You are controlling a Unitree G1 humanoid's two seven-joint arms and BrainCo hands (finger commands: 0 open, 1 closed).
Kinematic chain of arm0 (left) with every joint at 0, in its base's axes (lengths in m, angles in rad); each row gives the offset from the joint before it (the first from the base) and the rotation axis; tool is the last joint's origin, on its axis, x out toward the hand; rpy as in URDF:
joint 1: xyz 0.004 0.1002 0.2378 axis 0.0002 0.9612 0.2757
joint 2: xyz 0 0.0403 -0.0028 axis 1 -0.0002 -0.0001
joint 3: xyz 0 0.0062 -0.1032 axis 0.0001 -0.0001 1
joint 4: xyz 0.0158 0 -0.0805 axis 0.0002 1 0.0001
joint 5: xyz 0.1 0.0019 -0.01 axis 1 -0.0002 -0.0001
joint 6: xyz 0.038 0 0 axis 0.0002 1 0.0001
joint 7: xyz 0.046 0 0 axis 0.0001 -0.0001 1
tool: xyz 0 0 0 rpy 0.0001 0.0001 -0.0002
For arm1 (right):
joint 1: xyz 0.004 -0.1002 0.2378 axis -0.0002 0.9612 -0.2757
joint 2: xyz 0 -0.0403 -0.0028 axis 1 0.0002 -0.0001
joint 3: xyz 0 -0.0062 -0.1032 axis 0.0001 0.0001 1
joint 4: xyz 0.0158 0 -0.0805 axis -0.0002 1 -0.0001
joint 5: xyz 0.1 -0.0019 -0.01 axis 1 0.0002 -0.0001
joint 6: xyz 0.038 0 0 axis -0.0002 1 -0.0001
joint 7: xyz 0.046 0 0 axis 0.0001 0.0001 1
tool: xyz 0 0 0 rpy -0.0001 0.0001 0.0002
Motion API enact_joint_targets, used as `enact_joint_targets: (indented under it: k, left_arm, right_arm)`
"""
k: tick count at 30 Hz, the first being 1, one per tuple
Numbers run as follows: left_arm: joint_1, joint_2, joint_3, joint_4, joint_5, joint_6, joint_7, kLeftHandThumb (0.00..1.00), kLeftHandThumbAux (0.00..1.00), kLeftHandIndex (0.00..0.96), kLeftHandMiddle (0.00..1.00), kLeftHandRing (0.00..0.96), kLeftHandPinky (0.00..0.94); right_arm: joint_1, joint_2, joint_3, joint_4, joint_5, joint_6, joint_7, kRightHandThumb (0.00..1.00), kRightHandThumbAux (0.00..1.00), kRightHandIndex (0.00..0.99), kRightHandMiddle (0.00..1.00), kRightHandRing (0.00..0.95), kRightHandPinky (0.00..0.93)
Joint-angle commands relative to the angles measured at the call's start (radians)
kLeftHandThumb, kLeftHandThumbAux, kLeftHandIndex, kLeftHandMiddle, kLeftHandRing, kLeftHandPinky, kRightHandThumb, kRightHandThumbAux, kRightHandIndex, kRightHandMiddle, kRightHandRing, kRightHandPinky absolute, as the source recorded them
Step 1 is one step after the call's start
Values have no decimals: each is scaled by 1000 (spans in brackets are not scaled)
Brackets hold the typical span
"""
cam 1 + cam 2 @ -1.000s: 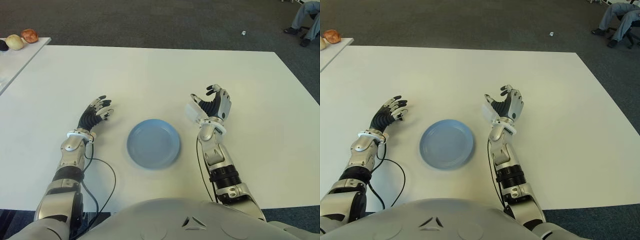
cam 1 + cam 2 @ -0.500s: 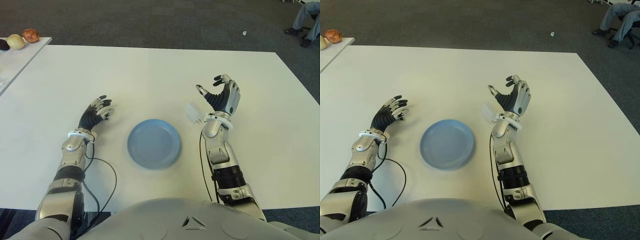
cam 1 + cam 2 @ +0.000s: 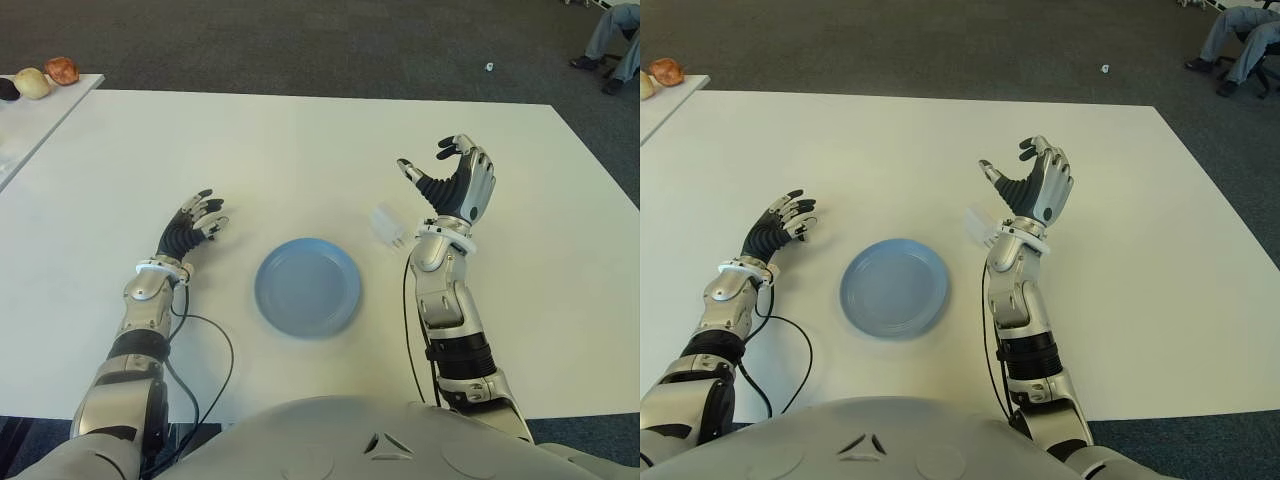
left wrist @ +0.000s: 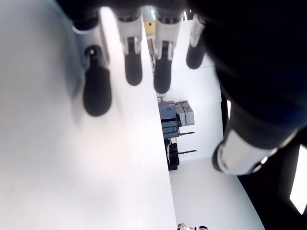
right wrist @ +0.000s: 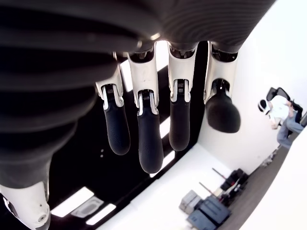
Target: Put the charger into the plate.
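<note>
My right robot hand (image 3: pixel 452 190) is raised above the white table (image 3: pixel 300 150), palm turned to the left, fingers (image 5: pixel 146 139) spread and gently curved, thumb set apart; it holds nothing and touches nothing. The wrist view confirms it: four dark fingertips hang free with open space beyond them. The charger (image 3: pixel 388 224), a small white block, lies on the table just beside my right wrist, on the side toward the plate, apart from my fingers. The blue plate (image 3: pixel 307 286) sits between my two arms, near the charger but not touching it, with nothing in it. My left robot hand (image 3: pixel 192 226) shows to the left of the plate, fingers (image 4: pixel 97 91) loosely extended close over the table surface, gripping nothing. A black cable (image 3: pixel 205 345) loops along the table by my left forearm. On a second table at far left sit a few small rounded objects (image 3: pixel 45 75).
</note>
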Motion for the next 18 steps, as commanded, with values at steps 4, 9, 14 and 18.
enact_joint_targets:
  k: [4, 9, 14, 18]
  left_arm:
    - [31, -7, -26, 33, 31, 32, 1, 65, 724, 115, 211, 170, 112]
    - [34, -10, -25, 32, 29, 32, 4, 57, 724, 108, 207, 169, 117]
    - [32, -17, -15, 37, 16, 25, -2, 61, 720, 117, 214, 177, 134]
    - [33, -18, -19, 39, 19, 22, -4, 69, 715, 122, 216, 178, 128]
  right_arm:
    - [43, -179, -39, 86, 154, -241, 177, 865, 664, 365, 545, 581, 501]
    - [55, -278, -26, 79, 201, -307, 342, 621, 480, 149, 231, 206, 174]
    - [68, -348, -17, 95, 223, -364, 438, 498, 398, 70, 88, 62, 53]
    - [51, -435, 16, 167, 175, -470, 468, 417, 326, 20, 21, 12, 10]
